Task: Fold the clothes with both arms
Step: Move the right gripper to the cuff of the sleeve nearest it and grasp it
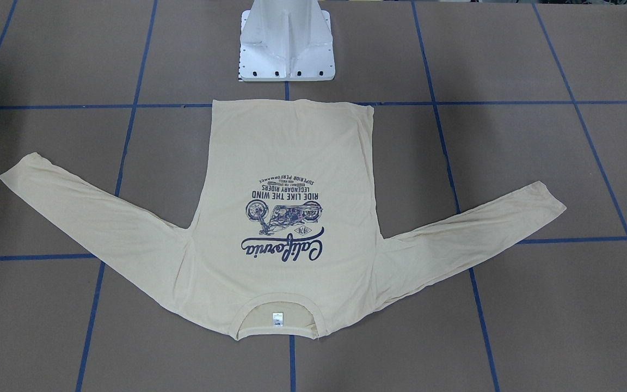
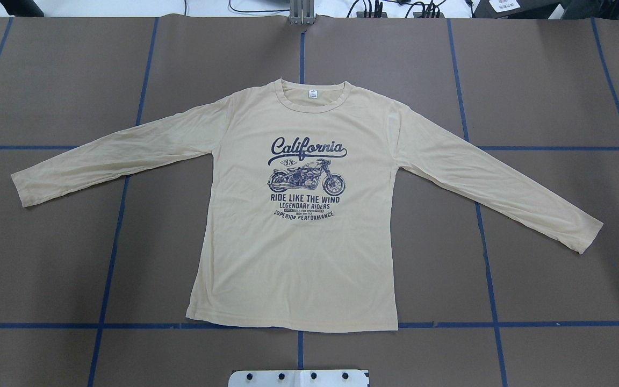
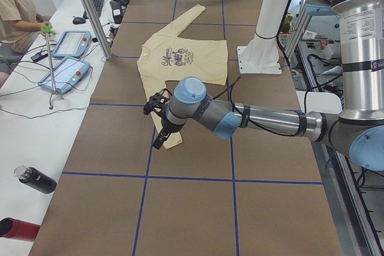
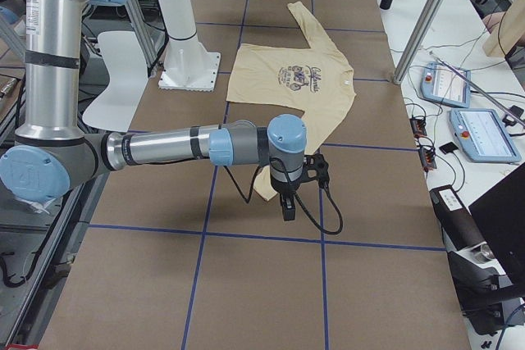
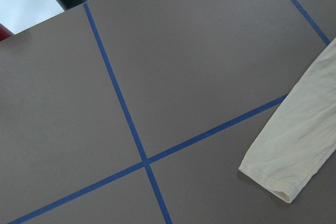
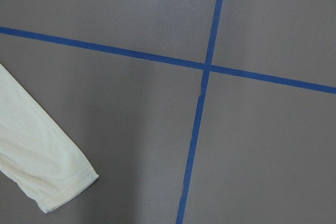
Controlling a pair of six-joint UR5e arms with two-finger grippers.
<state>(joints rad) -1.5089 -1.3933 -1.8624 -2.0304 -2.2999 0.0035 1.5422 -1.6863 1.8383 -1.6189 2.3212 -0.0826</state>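
Left end effector (image 3: 158, 142), right end effector (image 4: 287, 206) near cuffs (image 5: 273, 182) of flat T-shirt (image 2: 299, 258), openness cannot tell

T-shirt (image 2: 299, 258) matt cloth, tabletop (image 2: 556, 80) matt brown; arm tubes (image 4: 164, 147) shiny metal w/ glossy caps (image 4: 287, 130)

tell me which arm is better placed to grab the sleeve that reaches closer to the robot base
Right. That sleeve lies in the overhead view's right half, its cuff shows in the right wrist view, and the right gripper hangs near it.
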